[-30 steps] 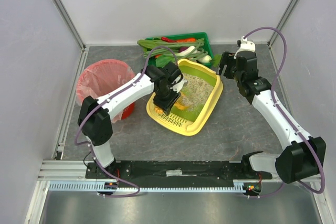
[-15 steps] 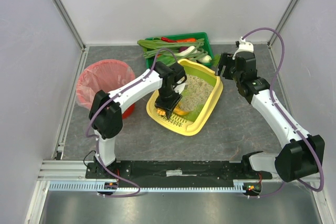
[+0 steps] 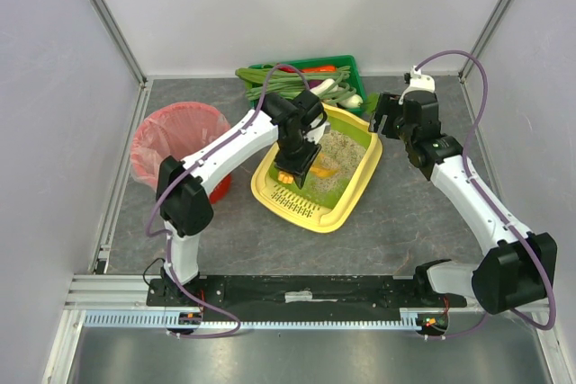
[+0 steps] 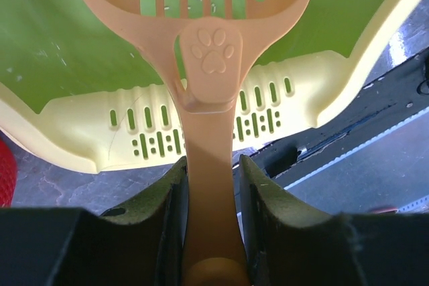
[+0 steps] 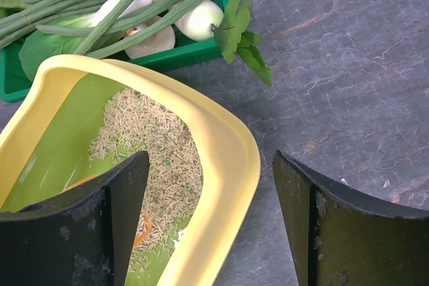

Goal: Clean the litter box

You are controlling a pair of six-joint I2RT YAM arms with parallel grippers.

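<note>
Sifting is judged to be the step in hand: the orange litter scoop (image 4: pixel 213 51), a paw print moulded at its neck, is clamped by its handle between the jaws of the left gripper (image 4: pixel 213 172), and its slotted blade lies inside the litter box (image 3: pixel 367 177), a few grains showing through the slots. The box is set mid-way across the dark table (image 5: pixel 348 65), with its slotted yellow ledge (image 4: pixel 201 125) toward the arm bases, its far corner just before the green vegetable crate (image 3: pixel 346 67), and the red bin (image 3: pixel 175 137) with its pink bag to the left. The pale litter (image 5: pixel 161 138) is heaped toward the far end; bare green floor is exposed nearer the ledge. The right gripper (image 5: pixel 211 159) is held with jaws wide apart over the far right corner of the rim, nothing between them; contact with the rim cannot be told. No clump can be made out with certainty. For a clean pass, the blade should be kept shallow, drawn through the heap, lifted level and shaken gently so that clean grains drop back. Twist of the narrow handle in the jaws is to be watched. The box may slide; bracing of the rim by the right gripper is advised.
</note>
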